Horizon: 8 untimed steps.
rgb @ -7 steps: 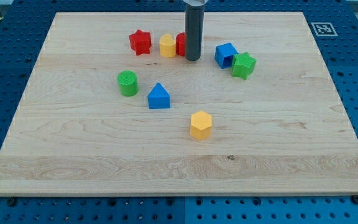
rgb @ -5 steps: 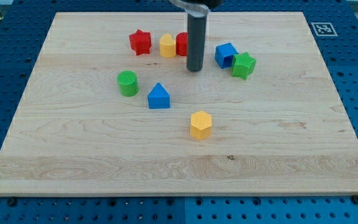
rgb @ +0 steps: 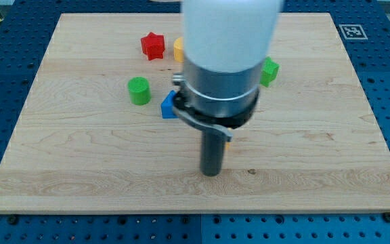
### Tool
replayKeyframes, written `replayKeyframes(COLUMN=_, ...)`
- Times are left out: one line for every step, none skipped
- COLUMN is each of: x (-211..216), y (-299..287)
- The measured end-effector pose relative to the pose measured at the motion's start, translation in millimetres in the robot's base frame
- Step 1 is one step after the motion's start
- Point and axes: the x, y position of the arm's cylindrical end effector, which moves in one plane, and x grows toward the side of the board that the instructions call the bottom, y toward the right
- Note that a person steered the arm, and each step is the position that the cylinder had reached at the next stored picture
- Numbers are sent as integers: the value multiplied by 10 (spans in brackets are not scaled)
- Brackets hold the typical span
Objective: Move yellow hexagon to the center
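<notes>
My tip (rgb: 211,173) rests on the wooden board (rgb: 80,169) below the view's centre. The arm's body fills the middle of the view and hides the yellow hexagon almost wholly; only a thin yellow sliver (rgb: 229,143) shows beside the rod, just above and right of my tip. I cannot tell whether the tip touches it.
A red star (rgb: 152,45) and the edge of a yellow block (rgb: 178,47) lie at the view's top. A green cylinder (rgb: 139,90) sits left of a partly hidden blue block (rgb: 168,106). A green star (rgb: 270,70) peeks out at the right. Other blocks are hidden by the arm.
My tip has moved from beside the top row of blocks down the view to just below the yellow hexagon's place. The arm now hides the hexagon and several blocks.
</notes>
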Motion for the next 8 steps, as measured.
replayKeyframes(x=-4, y=-9)
replayKeyframes(x=-112, y=-22)
replayKeyframes(x=-146, y=-22)
replayKeyframes(x=-196, y=4)
replayKeyframes(x=-254, y=100)
replayKeyframes(x=-273, y=294)
replayKeyframes(x=-320, y=461)
replayKeyframes(x=-488, y=426)
